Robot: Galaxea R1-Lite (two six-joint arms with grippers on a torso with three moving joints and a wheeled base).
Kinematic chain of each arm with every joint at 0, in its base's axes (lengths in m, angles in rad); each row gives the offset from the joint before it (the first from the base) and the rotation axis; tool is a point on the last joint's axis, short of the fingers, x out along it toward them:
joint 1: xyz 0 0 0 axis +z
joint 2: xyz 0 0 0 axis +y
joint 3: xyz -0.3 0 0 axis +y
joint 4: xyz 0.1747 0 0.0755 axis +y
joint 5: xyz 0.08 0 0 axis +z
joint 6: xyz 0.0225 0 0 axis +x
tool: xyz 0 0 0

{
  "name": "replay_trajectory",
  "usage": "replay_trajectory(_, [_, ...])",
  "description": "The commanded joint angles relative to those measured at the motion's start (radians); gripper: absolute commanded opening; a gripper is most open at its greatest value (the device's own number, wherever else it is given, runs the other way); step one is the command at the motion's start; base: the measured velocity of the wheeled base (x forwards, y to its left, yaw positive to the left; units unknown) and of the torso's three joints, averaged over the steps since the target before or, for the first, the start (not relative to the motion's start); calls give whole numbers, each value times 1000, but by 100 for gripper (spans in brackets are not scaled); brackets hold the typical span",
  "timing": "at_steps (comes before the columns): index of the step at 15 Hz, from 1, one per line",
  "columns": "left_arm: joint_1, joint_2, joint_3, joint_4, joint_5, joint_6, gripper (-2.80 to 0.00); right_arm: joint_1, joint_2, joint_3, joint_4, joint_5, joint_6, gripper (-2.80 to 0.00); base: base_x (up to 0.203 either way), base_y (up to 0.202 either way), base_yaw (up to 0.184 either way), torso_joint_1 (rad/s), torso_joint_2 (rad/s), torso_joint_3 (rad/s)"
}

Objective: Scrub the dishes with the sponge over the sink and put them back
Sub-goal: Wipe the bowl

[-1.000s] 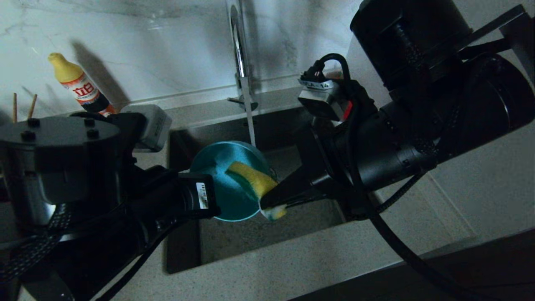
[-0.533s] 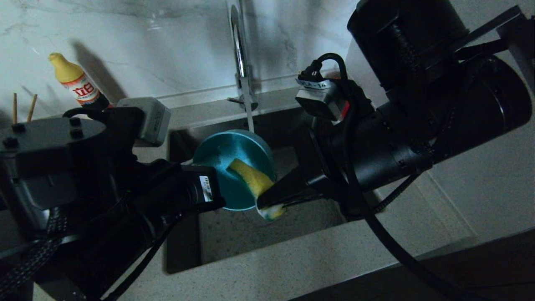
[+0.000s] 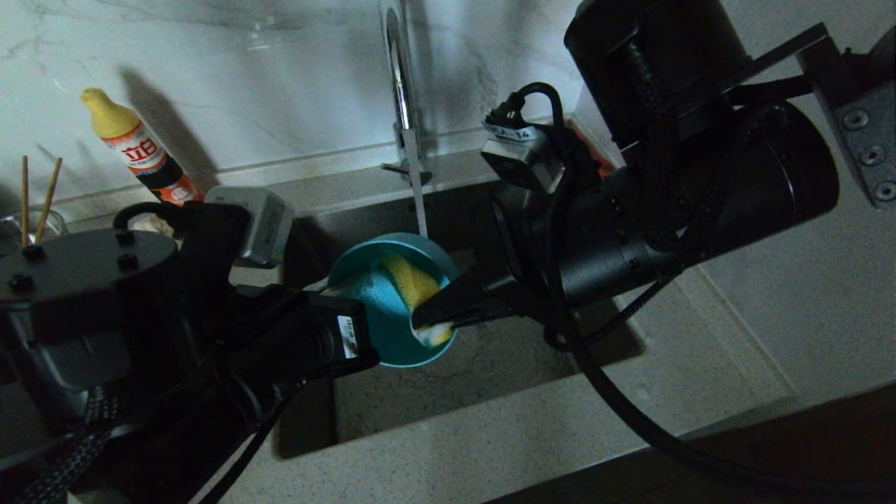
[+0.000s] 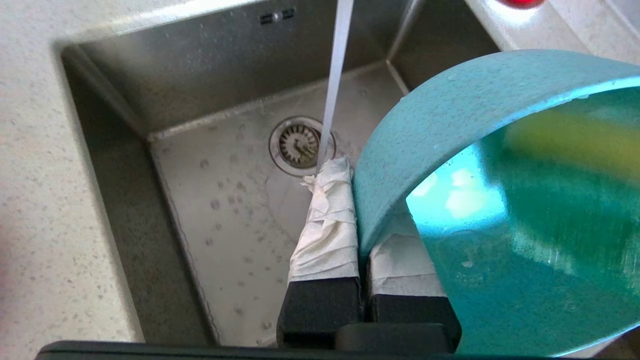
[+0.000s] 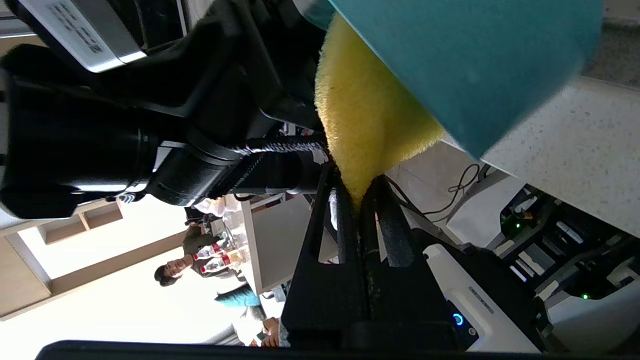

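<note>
The teal-blue bowl (image 3: 374, 318) hangs tilted over the sink (image 3: 434, 399), beside the thin water stream (image 3: 422, 210). My left gripper (image 4: 356, 200) is shut on the bowl's rim (image 4: 400, 150), one white-wrapped finger (image 4: 325, 225) outside and the other inside. My right gripper (image 3: 428, 327) is shut on the yellow sponge (image 3: 414, 283), which presses into the bowl's inside. In the right wrist view the sponge (image 5: 360, 125) fans out from the shut right gripper (image 5: 357, 192) against the bowl (image 5: 465, 60). Two chopsticks (image 3: 35, 196) stand at the far left. The plate is out of view.
The chrome faucet (image 3: 399, 77) rises behind the basin, and the drain strainer (image 4: 298, 145) lies under the stream. A yellow-capped detergent bottle (image 3: 136, 150) leans at the back wall on the left. Speckled counter (image 3: 532, 434) borders the sink in front and on the right.
The bowl has tipped and sunk a little in my left gripper. My right gripper has pushed the sponge leftward, deeper into the bowl.
</note>
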Motion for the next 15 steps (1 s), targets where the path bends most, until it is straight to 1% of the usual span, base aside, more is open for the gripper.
replay_trajectory(1, [0, 2, 5, -4, 1, -1, -280, -3, -7, -1, -19, -1, 3, -280, 0, 0, 0, 0, 0, 0])
replay_trajectory(3, [0, 2, 9, -4, 0, 1, -280, -15, -13, -1, -38, -1, -2, -280, 0, 0, 0, 0, 0, 0])
replay_trajectory(7, [1, -6, 18, -6, -19, 4, -280, -15, -26, -1, -35, -1, -4, -280, 0, 0, 0, 0, 0, 0])
replay_trajectory(12, [5, -10, -17, -7, -20, 12, -280, -13, -34, 19, 75, 3, 3, -280, 0, 0, 0, 0, 0, 0])
replay_trajectory(15, [5, -12, -38, -7, -22, 13, -280, 9, -25, 36, 89, 5, 4, -280, 0, 0, 0, 0, 0, 0])
